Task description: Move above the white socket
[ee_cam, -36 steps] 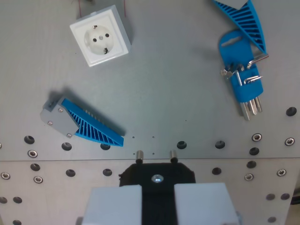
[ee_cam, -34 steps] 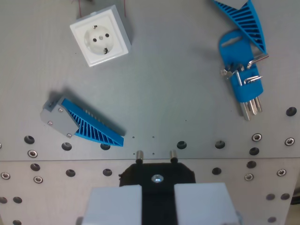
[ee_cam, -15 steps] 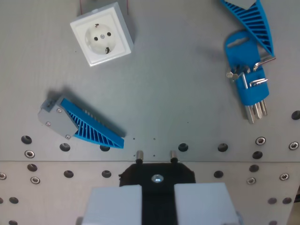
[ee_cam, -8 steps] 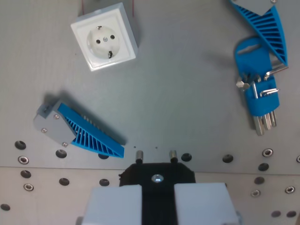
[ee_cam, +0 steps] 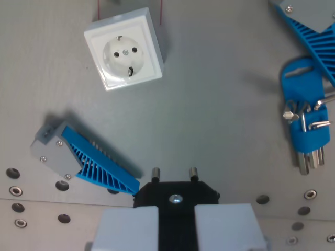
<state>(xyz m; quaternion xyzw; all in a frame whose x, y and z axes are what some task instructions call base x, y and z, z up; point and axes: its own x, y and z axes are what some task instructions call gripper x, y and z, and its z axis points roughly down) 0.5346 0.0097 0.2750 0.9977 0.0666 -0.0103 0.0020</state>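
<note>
Compared with half a second earlier, the whole scene sits lower and larger, indicating camera motion. White socket point(ee_cam: 125, 54) lies upper left; gripper point(ee_cam: 175, 226) clamps a black plug point(ee_cam: 175, 192), pins toward the socket.

claw point(ee_cam: 177, 222): 2 pale grey blocky fingers | black centre strip

The one camera sits on the wrist and looks straight down at the desk point(ee_cam: 220, 125) from close up, with the pincer point(ee_cam: 175, 174) at 6 o'clock.
</note>
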